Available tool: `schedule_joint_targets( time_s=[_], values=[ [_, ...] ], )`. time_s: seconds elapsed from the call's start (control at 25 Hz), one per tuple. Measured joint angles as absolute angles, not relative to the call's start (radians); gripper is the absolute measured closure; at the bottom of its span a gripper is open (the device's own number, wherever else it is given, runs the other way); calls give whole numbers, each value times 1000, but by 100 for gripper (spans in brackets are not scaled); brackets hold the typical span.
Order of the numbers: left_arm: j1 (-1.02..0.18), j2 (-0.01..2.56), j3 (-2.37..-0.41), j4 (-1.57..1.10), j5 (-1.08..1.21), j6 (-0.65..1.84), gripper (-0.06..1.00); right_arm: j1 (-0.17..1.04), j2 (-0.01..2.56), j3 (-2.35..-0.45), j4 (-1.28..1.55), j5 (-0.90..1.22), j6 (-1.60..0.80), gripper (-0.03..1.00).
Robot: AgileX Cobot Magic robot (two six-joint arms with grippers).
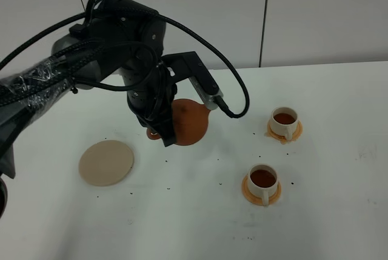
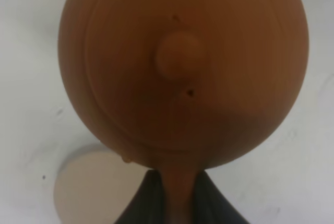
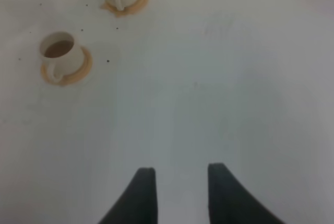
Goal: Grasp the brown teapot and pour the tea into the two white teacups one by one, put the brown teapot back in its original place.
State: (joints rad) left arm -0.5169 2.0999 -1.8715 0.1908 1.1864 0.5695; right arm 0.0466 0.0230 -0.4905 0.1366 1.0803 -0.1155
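High view, left gripper (image 1: 162, 131): closed on the loop handle of the brown teapot (image 1: 189, 122), which it holds clear of the worktop (image 1: 339, 217), left of centre in the frame.
High view, teapot: body shows as a round reddish-brown mass just right of the gripper; spout direction is hidden by the arm, so I cannot tell which way it points.
High view, coaster (image 1: 106, 162): flat beige disc lying bare at lower left, below and left of the teapot, well apart from it.
High view, teacups: far cup (image 1: 284, 122) at right of centre and near cup (image 1: 264, 181) below it, each on an orange saucer, both holding dark tea.
Left wrist view, teapot (image 2: 182, 67): fills the frame, lid knob facing the camera; handle runs down to the bottom edge, clamped between the dark fingers (image 2: 141, 203).
Left wrist view, coaster (image 2: 86, 185): lower left, partly behind the pot.
Right wrist view, right gripper (image 3: 177, 192): fingers parted, nothing between them, over bare worktop; both cups at upper left.
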Motion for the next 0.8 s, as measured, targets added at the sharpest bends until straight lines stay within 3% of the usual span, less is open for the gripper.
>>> schedule_joint_targets(
  time_s=[0.44,0.8],
  values=[
    [-390,2090,-1836,187,1186,570,78,47,23,-491,137,1080,-115,73],
    [-269,1904,-1446,188,984,571,78,47,23,-491,137,1080,-115,73]
  ],
)
